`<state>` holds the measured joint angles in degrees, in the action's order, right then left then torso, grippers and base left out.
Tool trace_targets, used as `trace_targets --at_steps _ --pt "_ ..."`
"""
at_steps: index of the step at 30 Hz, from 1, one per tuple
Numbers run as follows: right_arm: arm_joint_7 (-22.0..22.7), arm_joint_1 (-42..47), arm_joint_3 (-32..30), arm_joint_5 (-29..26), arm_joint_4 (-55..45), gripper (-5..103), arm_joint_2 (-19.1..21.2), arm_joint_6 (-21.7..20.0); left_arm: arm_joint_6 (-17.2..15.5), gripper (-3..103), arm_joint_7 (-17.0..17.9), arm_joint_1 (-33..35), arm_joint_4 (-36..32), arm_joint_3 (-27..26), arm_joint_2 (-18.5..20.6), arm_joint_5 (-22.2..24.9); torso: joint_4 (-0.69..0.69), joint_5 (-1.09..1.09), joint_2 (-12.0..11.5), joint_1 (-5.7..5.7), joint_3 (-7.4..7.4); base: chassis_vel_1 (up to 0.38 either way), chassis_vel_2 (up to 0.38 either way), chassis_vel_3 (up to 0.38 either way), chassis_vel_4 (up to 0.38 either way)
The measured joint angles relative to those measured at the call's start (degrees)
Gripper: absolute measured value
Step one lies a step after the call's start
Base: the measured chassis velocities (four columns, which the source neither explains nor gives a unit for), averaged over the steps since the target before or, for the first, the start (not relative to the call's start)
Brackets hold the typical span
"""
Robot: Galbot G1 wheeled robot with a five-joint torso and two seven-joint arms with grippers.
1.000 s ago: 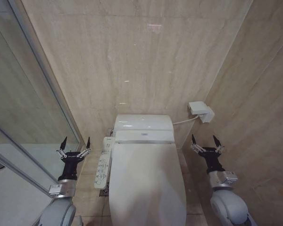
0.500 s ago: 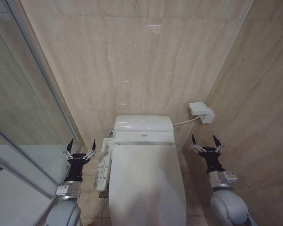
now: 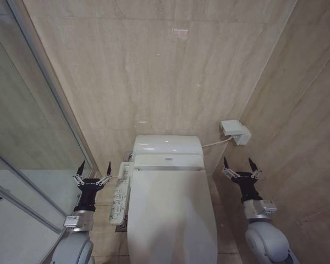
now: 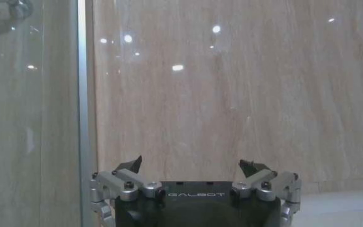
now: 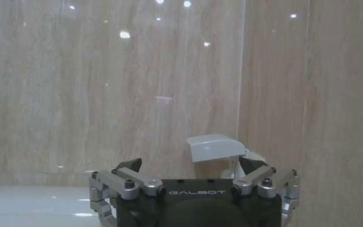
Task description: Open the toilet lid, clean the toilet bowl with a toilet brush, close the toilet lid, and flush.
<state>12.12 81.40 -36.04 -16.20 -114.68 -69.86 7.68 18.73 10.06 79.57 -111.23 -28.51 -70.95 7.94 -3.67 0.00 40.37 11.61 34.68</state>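
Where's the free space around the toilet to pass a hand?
Open room lies above the closed toilet lid, between the left tool and right tool, both open. The right strip toward the side wall is freer. It is tight on the left, where the control panel sits near the glass partition.

Beige marble-pattern wall tiles (image 3: 170, 71) cover the corner. A glass shower partition (image 3: 22, 137) with a metal frame stands at the left. 1 white wall box (image 3: 234, 131) with a cable is mounted at the right, and 1 white control panel (image 3: 120, 193) carries small buttons.
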Motion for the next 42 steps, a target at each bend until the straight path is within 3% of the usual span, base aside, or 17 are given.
trace_targets --at_steps 25,35,42 --pt "0.0 0.0 0.0 0.0 0.0 100 0.0 0.0 0.0 100 0.0 -1.3 1.2 0.2 0.8 0.5 0.01 0.0 0.0 0.04 0.01 -0.034 0.035 0.035 -0.031" --pt "0.0 0.0 0.0 0.0 0.0 100 0.0 0.0 -2.0 100 -1.1 -10.8 9.2 2.9 4.8 5.3 0.0 0.0 0.0 0.01 0.0 -0.004 0.007 0.006 -0.004" --pt "0.0 0.0 0.0 0.0 0.0 100 0.0 0.0 -0.8 100 -3.6 -20.1 18.7 6.4 8.5 8.9 -0.02 -0.02 0.0 0.03 0.01 0.0 0.0 0.0 0.0"
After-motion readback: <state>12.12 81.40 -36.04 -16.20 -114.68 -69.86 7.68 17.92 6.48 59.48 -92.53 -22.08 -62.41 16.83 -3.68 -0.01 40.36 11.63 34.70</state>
